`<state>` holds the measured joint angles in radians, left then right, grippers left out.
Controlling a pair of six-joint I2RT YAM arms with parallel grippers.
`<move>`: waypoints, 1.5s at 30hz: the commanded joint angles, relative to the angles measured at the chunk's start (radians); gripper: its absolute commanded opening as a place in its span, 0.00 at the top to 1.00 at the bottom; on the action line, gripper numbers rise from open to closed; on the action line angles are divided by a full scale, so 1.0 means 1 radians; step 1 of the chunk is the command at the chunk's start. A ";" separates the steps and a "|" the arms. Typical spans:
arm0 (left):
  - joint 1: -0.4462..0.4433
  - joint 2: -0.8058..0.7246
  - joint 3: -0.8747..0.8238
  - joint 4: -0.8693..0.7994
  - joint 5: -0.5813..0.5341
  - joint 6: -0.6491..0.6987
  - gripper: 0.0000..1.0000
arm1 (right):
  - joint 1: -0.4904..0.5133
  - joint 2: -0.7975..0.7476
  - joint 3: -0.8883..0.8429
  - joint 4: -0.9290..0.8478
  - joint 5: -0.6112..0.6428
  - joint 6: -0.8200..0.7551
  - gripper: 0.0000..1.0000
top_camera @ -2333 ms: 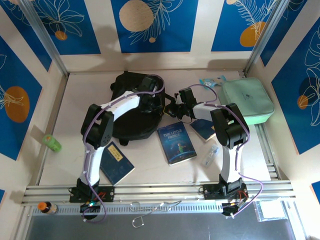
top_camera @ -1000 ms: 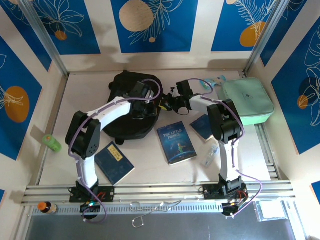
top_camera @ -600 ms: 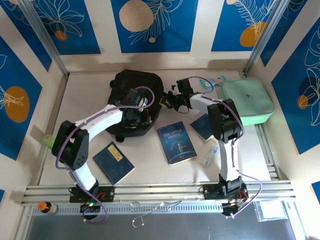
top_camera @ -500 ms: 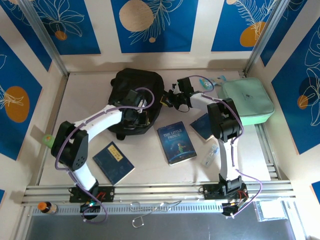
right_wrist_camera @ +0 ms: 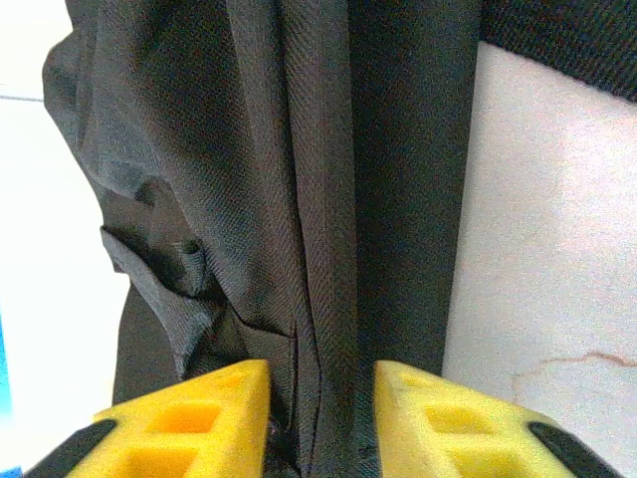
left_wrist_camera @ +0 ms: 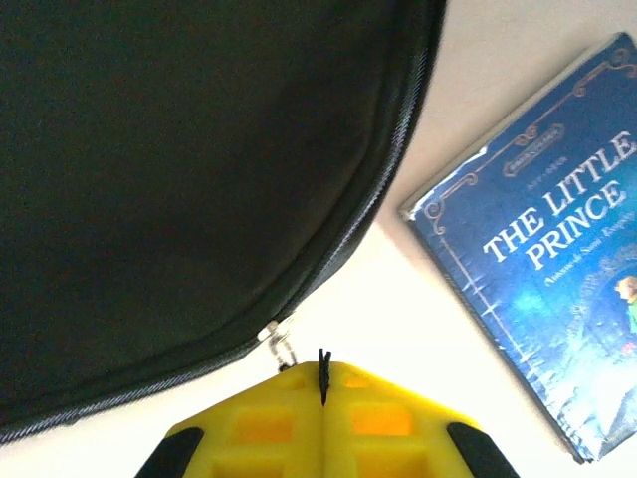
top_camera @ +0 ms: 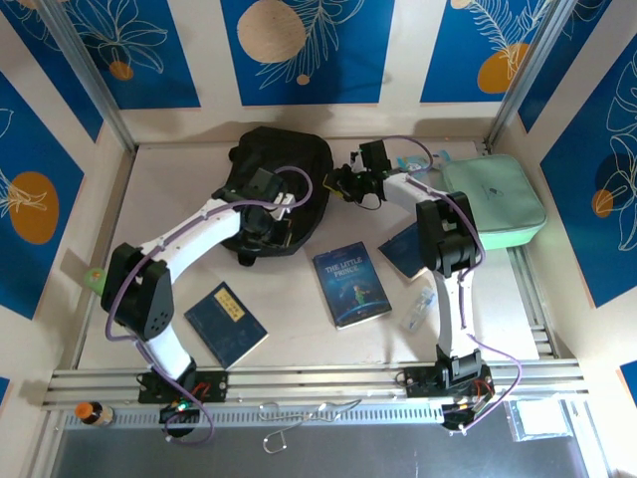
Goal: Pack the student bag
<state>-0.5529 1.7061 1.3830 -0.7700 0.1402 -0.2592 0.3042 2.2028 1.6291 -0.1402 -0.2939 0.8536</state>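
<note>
Nearest the arm bases, a dark blue book (top_camera: 227,324) and a Little Prince book (top_camera: 350,284) lie on the surface (top_camera: 159,199). Beyond them the left claw (left_wrist_camera: 321,373) pinches a zip pull (left_wrist_camera: 321,357) at the near edge of the black backpack (top_camera: 284,164), which lies far-middle. Farther back, the right claw (right_wrist_camera: 320,373) is partly parted, backpack fabric between its fingers (right_wrist_camera: 199,408).
</note>
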 commanded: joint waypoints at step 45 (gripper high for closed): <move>-0.084 -0.144 -0.314 0.309 0.028 -0.049 1.00 | 0.134 -0.347 -0.427 -0.040 0.283 0.252 0.89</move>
<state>-0.6571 1.6146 1.1305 -0.4046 0.2241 -0.2981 0.4397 1.8320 1.1614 -0.1768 -0.0631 1.1637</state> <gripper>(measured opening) 0.054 0.112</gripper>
